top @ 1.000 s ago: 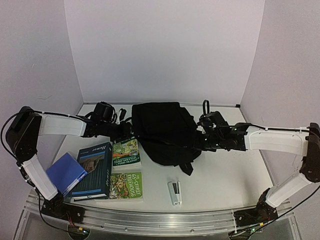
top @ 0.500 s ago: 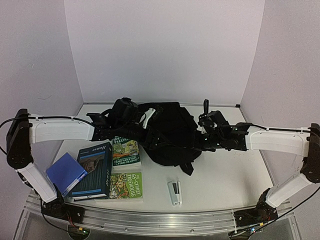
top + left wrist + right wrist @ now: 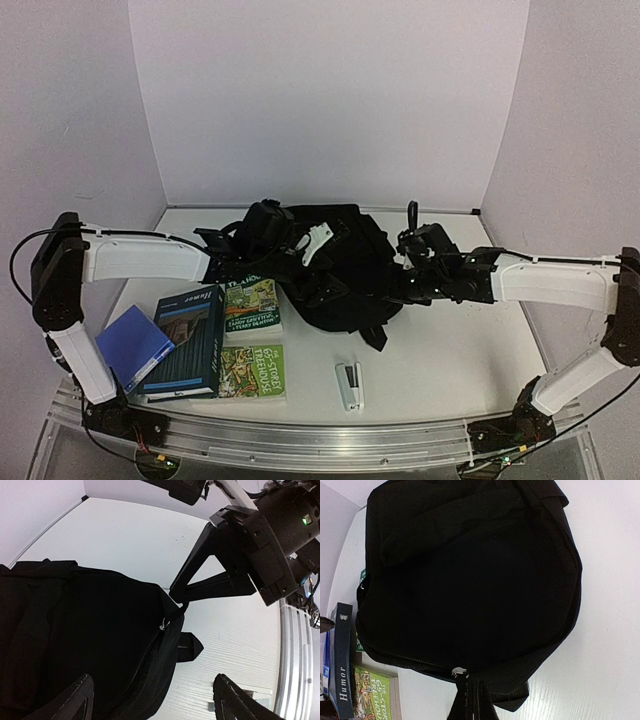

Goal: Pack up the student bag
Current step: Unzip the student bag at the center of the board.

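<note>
The student bag [image 3: 335,262], a large black backpack, lies flat mid-table; it also fills the left wrist view [image 3: 75,630] and the right wrist view [image 3: 470,575]. My left gripper [image 3: 312,252] hovers open over the bag's top, its jaws [image 3: 154,682] spread wide above the zipper line and holding nothing. My right gripper [image 3: 397,287] is at the bag's right edge, shut [image 3: 471,692] on the black zipper pull just below the silver slider [image 3: 457,671]. In the left wrist view it [image 3: 182,594] pinches that pull [image 3: 175,614].
Left of the bag lie a dark blue "Humor" book [image 3: 190,340], two green books [image 3: 252,305] [image 3: 252,370] and a blue notebook [image 3: 130,345]. A white stapler [image 3: 348,385] sits near the front. The table's rail [image 3: 300,440] runs along the near edge.
My left arm has swung right, from the bag's left side to above its top. My right gripper has stayed at the bag's right edge.
</note>
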You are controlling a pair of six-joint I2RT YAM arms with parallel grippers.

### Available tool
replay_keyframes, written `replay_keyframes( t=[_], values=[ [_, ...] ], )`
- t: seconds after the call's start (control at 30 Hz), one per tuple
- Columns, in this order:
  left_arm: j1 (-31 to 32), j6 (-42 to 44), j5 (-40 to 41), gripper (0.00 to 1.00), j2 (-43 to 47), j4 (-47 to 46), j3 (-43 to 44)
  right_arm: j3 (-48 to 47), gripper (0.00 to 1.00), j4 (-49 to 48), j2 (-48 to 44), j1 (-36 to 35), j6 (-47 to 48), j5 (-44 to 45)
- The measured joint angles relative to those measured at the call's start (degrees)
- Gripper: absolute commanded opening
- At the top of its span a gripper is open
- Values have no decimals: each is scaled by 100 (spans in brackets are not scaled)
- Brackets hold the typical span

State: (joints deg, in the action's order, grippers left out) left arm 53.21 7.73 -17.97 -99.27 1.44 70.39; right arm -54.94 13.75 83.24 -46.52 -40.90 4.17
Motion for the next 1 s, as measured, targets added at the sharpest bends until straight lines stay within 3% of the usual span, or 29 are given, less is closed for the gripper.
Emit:
replay_keyframes(
  t=[0.37, 0.5, 0.63, 0.73, 0.8, 0.87, 1.0],
  values=[
    [0, 599, 15, 82, -886, -109, 416, 66, 0, -35, -133, 0, -95, -21],
    [-1, 595, 7, 78, -967, -109, 416, 72, 0, -41, -135, 0, -105, -21],
    [0, 549, -38, 52, -978, -128, 416, 72, 0, -41, -133, 0, -117, -18],
    [0, 485, -29, 23, -980, -129, 416, 72, 0, -41, -133, 0, -139, 16],
    [-2, 393, 15, 10, -980, -81, 416, 72, 0, -39, -135, 0, -208, 123],
    [-2, 357, 21, 2, -980, -7, 416, 84, 0, -35, -135, 0, -338, 289],
    [14, 193, 3, 0, -979, 64, 377, 212, 0, -24, -135, 5, -578, 542]
  ],
)
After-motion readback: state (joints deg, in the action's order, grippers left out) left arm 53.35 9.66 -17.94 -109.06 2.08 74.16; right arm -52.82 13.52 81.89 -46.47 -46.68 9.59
